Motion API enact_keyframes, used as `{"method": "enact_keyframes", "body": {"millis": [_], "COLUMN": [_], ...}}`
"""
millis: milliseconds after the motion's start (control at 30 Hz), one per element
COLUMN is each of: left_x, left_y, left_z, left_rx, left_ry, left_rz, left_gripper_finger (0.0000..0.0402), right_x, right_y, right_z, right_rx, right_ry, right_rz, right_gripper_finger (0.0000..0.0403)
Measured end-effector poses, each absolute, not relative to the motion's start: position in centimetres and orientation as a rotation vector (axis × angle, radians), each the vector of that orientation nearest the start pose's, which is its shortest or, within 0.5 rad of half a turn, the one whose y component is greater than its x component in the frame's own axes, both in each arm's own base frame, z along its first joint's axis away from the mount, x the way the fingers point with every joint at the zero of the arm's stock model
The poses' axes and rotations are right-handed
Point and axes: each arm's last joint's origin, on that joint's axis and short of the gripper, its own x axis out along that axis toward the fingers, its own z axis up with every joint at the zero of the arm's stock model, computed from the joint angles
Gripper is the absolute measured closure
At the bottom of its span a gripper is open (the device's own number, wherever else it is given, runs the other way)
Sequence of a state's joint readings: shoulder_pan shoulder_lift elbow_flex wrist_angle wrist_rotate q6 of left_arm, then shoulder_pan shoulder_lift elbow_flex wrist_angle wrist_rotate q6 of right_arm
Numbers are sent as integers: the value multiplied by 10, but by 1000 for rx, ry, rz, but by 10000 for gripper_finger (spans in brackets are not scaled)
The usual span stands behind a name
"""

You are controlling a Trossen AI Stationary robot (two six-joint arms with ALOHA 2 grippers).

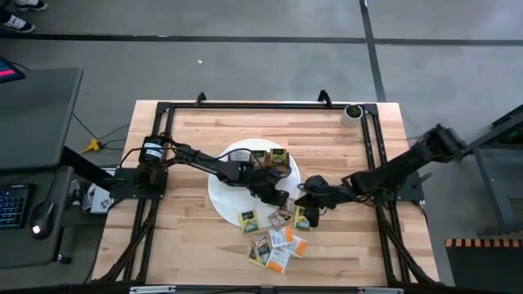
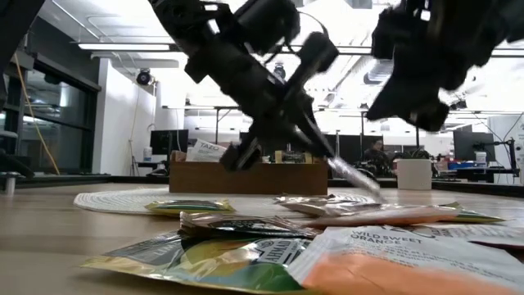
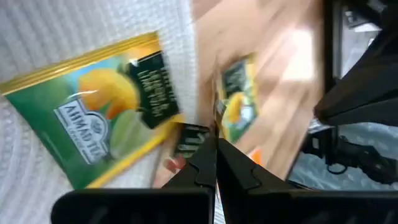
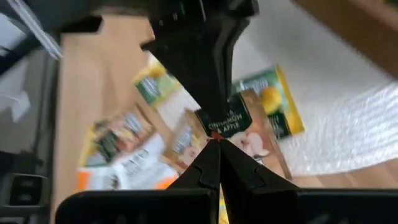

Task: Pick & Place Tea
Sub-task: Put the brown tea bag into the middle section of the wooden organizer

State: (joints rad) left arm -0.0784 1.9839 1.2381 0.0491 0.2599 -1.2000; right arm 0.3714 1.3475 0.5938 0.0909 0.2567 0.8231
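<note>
Both of my grippers meet near the table's middle, at the edge of the round white woven mat [image 1: 225, 192]. Left gripper [image 1: 282, 198] has its dark fingers pressed together over the mat's rim, and from my left wrist I see a packet edge just past the tips; I cannot tell for sure whether it is pinched. Right gripper [image 1: 304, 198] is closed too, its fingertips meeting at a brown flat paper tea packet [image 4: 239, 134] printed with an apple, where the other arm's fingers come down on the same packet; who holds it I cannot tell. Just beside that lies a green and yellow square tea packet [image 3: 93, 118] on the mat. More small flat tea packets [image 1: 274, 245], green, orange and white, lie scattered on the pale wooden table [image 1: 188, 245] in front of the mat. On the mat's far side stands the brown wooden box [image 1: 270, 159] with packets in it. A small white cup [image 1: 353, 113] sits at the far right corner.
</note>
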Motion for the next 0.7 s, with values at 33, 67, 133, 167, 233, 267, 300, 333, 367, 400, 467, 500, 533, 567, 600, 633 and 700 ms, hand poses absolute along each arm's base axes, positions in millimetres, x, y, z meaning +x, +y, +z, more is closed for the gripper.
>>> {"method": "enact_keyframes", "body": {"millis": [33, 67, 133, 167, 233, 267, 300, 333, 367, 400, 467, 500, 533, 567, 600, 633, 700], "left_x": [418, 418, 415, 414, 409, 408, 405, 399, 395, 392, 381, 374, 368, 363, 360, 355, 342], "left_y": [-40, -40, -40, -40, -39, -39, -39, -39, -38, -37, -32, -30, -26, -23, -19, -14, -6], "left_z": [166, 171, 179, 186, 201, 209, 214, 221, 226, 232, 244, 249, 256, 262, 267, 272, 276], "left_rx": [-1193, -1185, -1170, -1160, -1137, -1123, -1104, -1079, -1057, -1036, -988, -958, -927, -896, -875, -859, -825], "left_ry": [797, 782, 771, 756, 728, 713, 713, 727, 736, 730, 747, 762, 759, 752, 746, 752, 794], "left_rz": [123, 113, 99, 84, 56, 40, 33, 35, 33, 25, 37, 53, 67, 76, 85, 96, 125], "left_gripper_finger": [401, 401, 401, 401, 401, 401, 401, 401, 401, 401, 401, 401, 401, 401, 401, 401, 401], "right_x": [240, 237, 233, 230, 226, 223, 221, 219, 217, 214, 212, 210, 210, 209, 209, 209, 209], "right_y": [85, 84, 83, 82, 80, 78, 77, 76, 75, 75, 74, 73, 73, 73, 73, 73, 73], "right_z": [184, 190, 202, 207, 218, 222, 227, 231, 234, 238, 243, 244, 245, 246, 246, 246, 245], "right_rx": [590, 590, 588, 589, 588, 586, 584, 586, 588, 590, 590, 586, 580, 573, 571, 570, 567], "right_ry": [611, 588, 546, 525, 483, 463, 443, 425, 409, 396, 375, 368, 363, 360, 360, 361, 370], "right_rz": [-146, -134, -110, -100, -83, -80, -78, -74, -70, -64, -55, -51, -47, -45, -44, -44, -47], "right_gripper_finger": [403, 403, 403, 403, 403, 403, 403, 403, 403, 403, 403, 403, 403, 402, 402, 402, 402]}}
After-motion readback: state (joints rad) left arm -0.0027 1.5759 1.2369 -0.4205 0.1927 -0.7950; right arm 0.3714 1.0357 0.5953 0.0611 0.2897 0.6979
